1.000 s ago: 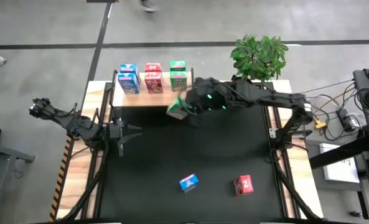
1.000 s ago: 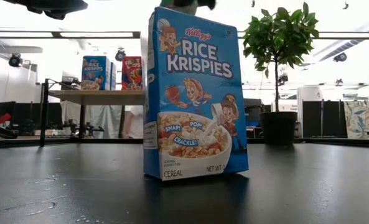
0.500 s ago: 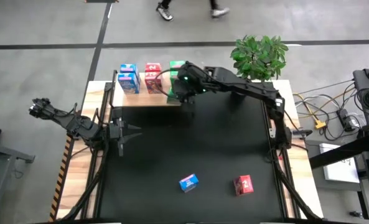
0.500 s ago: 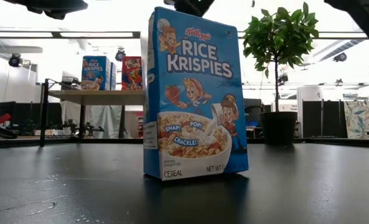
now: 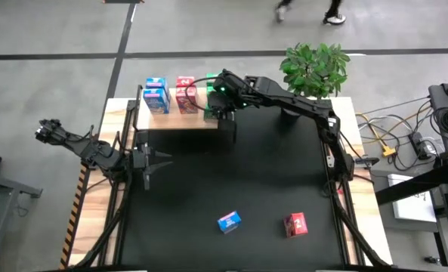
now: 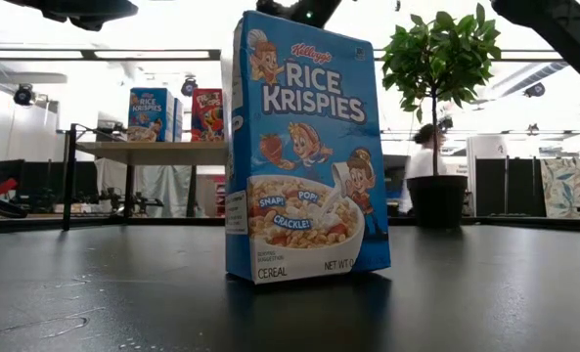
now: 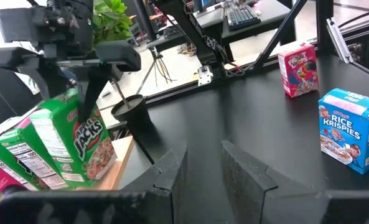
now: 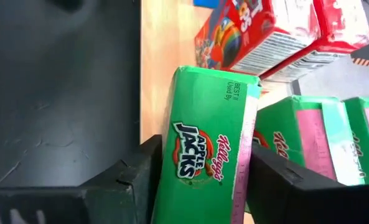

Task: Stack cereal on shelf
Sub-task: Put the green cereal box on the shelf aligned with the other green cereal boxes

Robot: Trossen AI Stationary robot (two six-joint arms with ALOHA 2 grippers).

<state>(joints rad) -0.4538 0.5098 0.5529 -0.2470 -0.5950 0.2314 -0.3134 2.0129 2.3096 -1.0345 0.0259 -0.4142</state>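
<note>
- We see the right gripper [image 8: 196,180] clamped on a green cardboard Apple Jacks box [image 8: 206,149], tilted over the pale wooden shelf [image 5: 180,121] at twelve o'clock.
- It may knock the shelved green boxes [image 8: 321,146] just beside it; contact is hard to judge.
- Left gripper [image 7: 203,171] waits at nine o'clock, fingers apart, empty.

We see two dark, near-black arms built of slim jointed segments. The right arm [image 5: 288,102] carries a small green light near its wrist, and a thin cable loops along it. The left gripper [image 7: 200,168] shows two flat, blocky matte-black fingers [image 7: 243,174] with angled, squared-off edges.
</note>
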